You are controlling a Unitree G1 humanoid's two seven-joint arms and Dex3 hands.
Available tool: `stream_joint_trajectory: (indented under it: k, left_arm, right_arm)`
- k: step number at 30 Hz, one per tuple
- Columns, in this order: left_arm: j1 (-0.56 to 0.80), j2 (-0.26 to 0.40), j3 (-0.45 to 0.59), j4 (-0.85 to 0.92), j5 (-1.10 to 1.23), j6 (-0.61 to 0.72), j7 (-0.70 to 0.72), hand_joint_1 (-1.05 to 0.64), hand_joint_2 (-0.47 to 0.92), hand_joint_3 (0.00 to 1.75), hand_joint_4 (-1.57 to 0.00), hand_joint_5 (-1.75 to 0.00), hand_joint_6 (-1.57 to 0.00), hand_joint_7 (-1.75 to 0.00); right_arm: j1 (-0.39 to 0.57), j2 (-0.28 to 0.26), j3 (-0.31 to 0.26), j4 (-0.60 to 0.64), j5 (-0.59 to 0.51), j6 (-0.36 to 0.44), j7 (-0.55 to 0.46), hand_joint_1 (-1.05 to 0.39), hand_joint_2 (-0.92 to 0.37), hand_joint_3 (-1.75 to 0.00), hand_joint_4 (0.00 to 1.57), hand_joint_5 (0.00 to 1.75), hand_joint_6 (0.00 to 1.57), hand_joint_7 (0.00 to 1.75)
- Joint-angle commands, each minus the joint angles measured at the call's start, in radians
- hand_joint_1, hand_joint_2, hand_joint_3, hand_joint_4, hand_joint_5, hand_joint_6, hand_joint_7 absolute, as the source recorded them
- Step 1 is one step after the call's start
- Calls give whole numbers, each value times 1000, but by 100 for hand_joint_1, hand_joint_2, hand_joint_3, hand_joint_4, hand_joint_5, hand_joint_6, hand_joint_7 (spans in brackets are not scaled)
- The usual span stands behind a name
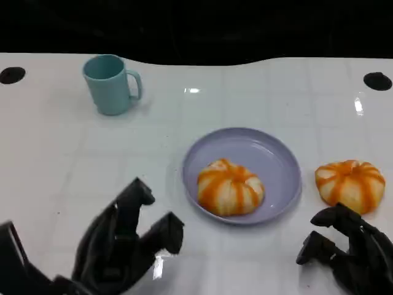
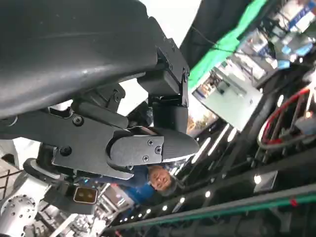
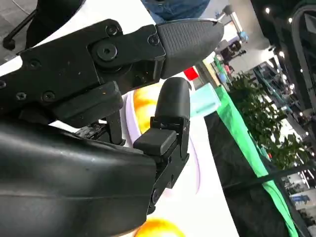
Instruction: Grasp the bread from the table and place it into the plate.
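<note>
1. On the white table, near its middle, sits a lavender plate; one orange-striped bread already lies inside it, toward the near rim.
2. Just right of the plate, apart from it, a second bread rests on the table; it is the same orange-striped kind.
3. Directly in front of that second bread hovers the right hand, fingers spread and holding nothing; whether it touches the bread I cannot tell.
4. At the lower left the left hand is raised, fingers apart, holding nothing.
5. Toward the far left stands a teal mug, upright.
</note>
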Motion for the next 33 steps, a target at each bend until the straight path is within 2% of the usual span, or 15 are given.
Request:
stream_joint_trajectory:
  k: [1, 11, 15, 23, 33]
  left_arm:
    - [20, 6, -2, -9, 31, -43, 9, -56, 92, 40, -86, -175, -64, -175]
    - [-1, 25, -7, 52, 55, -100, -19, -56, 92, 35, -87, -175, -64, -175]
    - [-10, 35, -9, 86, 59, -115, -41, -57, 92, 34, -85, -175, -62, -175]
    - [-13, 55, -15, 106, 73, -121, -61, -57, 92, 29, -82, -175, -57, -175]
    - [-24, 62, -13, 133, 79, -145, -80, -57, 92, 29, -82, -175, -58, -173]
  right_arm:
    - [8, -10, -5, -15, 10, -2, -1, -51, -92, -23, 67, 149, 61, 114]
    - [8, -17, -5, -6, 6, -5, 10, -52, -92, -23, 67, 149, 60, 115]
    - [3, -18, -13, 0, 21, 17, 15, -51, -92, -21, 69, 145, 64, 110]
    - [5, -19, -14, -2, 18, 16, 14, -51, -92, -24, 68, 150, 60, 116]
    - [8, -13, -9, -11, 3, 4, -7, -53, -92, -21, 69, 149, 62, 118]
